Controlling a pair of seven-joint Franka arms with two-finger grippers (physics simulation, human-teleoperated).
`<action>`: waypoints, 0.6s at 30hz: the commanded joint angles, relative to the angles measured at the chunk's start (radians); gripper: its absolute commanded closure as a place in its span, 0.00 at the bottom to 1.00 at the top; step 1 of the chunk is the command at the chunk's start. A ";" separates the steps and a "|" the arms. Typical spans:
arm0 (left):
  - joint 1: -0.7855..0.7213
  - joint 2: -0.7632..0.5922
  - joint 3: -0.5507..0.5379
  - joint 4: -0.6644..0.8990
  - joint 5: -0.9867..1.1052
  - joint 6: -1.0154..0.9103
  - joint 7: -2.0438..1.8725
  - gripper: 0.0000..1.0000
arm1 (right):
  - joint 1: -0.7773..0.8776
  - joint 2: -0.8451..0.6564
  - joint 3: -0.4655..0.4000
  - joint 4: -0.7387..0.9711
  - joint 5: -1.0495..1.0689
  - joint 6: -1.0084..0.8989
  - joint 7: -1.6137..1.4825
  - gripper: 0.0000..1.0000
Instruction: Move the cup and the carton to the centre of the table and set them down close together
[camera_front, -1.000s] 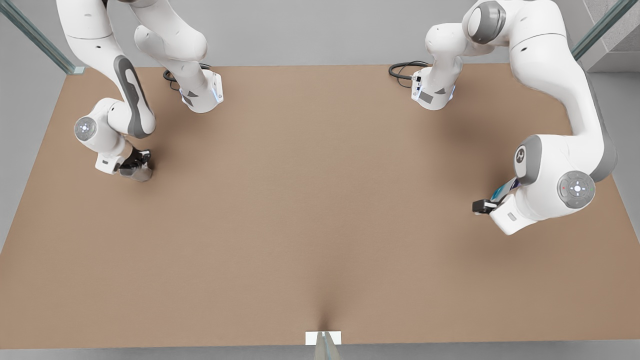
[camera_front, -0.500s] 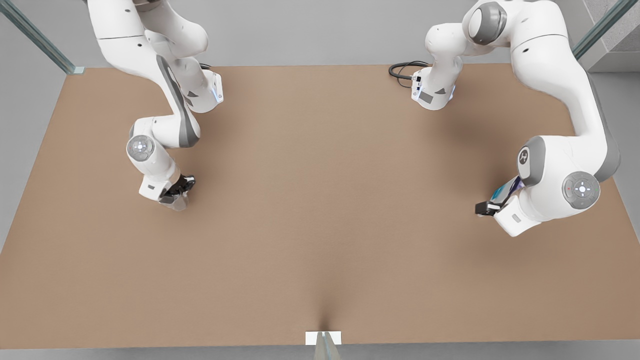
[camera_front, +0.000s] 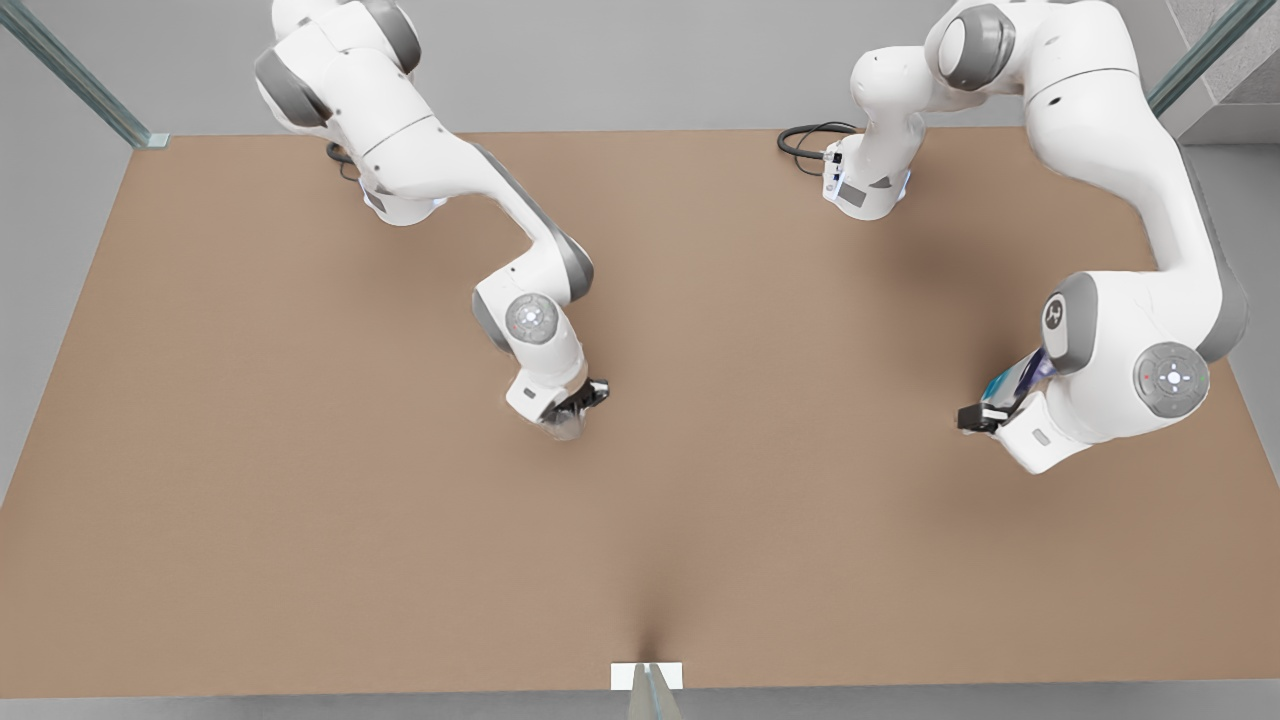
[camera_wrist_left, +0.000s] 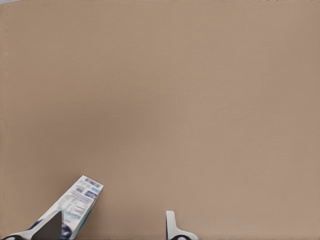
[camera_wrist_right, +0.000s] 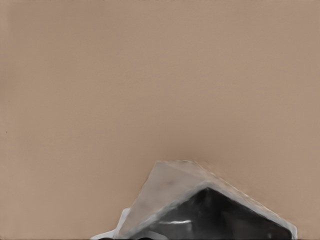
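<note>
A light brown table (camera_front: 300, 520) spans the scene. The right gripper (camera_front: 577, 408) clamps the cup (camera_front: 568, 428) near the table's centre. Well apart, at the front view's right, the left gripper (camera_front: 985, 410) stands beside the carton (camera_front: 1012, 380); its grip cannot be told.

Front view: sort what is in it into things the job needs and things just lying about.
Job:
cup, in the right gripper near the table centre
carton, by the open left gripper at the front view's right

Lying about:
black cable
white tag
</note>
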 joint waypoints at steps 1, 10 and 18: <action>0.000 0.001 0.000 -0.001 0.002 0.000 0.000 0.00 | 0.004 0.025 0.000 0.047 -0.006 -0.020 0.021 0.79; 0.000 -0.001 0.123 0.000 0.005 -0.002 0.360 0.00 | 0.184 0.393 -0.112 0.600 -0.009 -0.144 0.208 0.79; -0.002 -0.016 0.212 -0.118 0.005 0.072 0.532 0.00 | 0.199 0.472 -0.170 0.672 -0.009 -0.072 0.208 0.56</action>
